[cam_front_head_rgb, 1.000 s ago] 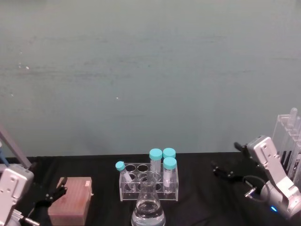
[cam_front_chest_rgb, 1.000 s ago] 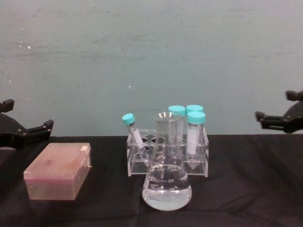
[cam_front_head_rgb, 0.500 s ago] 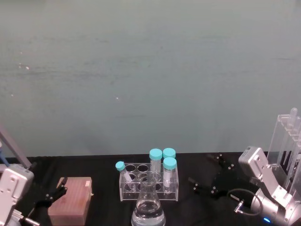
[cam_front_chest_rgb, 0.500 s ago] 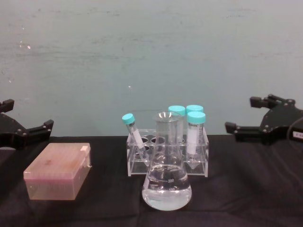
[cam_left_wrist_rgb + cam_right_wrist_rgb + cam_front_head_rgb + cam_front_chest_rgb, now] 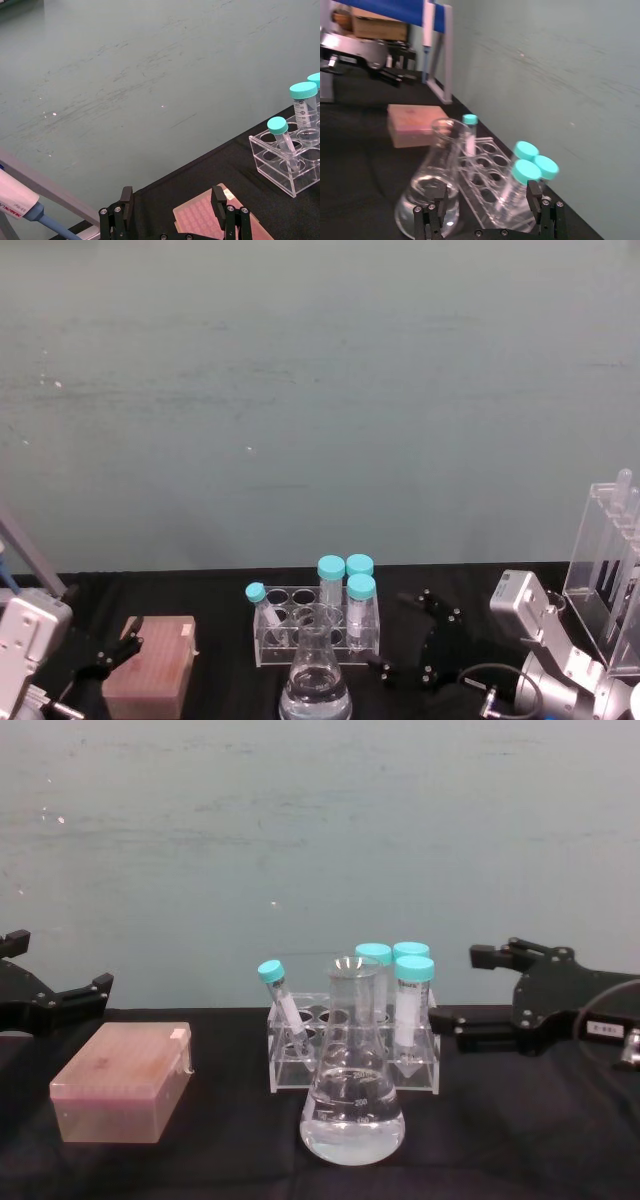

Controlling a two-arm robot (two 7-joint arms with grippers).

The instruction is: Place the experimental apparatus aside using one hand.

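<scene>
Left gripper hangs open over the pink box. At centre, the flask, marked 200, stands before the tube rack. Right gripper, spread and empty, is just beside that rack, its white label unreadable. Tall tube stand is far right.

On the bench, one conical flask of clear liquid, one low clear rack with four teal-capped tubes (three upright at its right end, one leaning at its left), and one pink box to the left. At the right edge, one tall acrylic rack, its long tubes too indistinct to count. Two claws: left claw, right claw.
</scene>
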